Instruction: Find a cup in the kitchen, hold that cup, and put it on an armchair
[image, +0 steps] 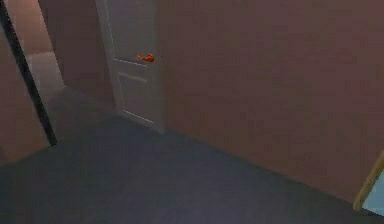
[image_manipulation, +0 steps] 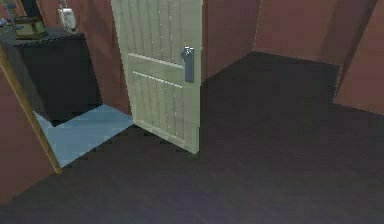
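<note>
In a dim, pink-walled hallway, the gripper's state cannot be told, nor where the cup stands or which way it points. In the arm side view a cream panelled door (image_manipulation: 160, 70) with a grey lever handle (image_manipulation: 188, 63) stands ajar. Left of it is a dark cabinet (image_manipulation: 55, 80) with pale blue floor (image_manipulation: 85, 130) in front. Dark floor (image_manipulation: 280, 140) lies open to the right. Ahead, bare floor runs to a white door (image: 135, 70) with an orange handle (image: 146, 58), with an opening (image: 45, 70) to its left.

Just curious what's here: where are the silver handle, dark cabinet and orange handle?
silver handle (image_manipulation: 188, 63), arm side view, its middle
dark cabinet (image_manipulation: 60, 76), arm side view, front face
orange handle (image: 147, 58), forward view, its middle
</note>
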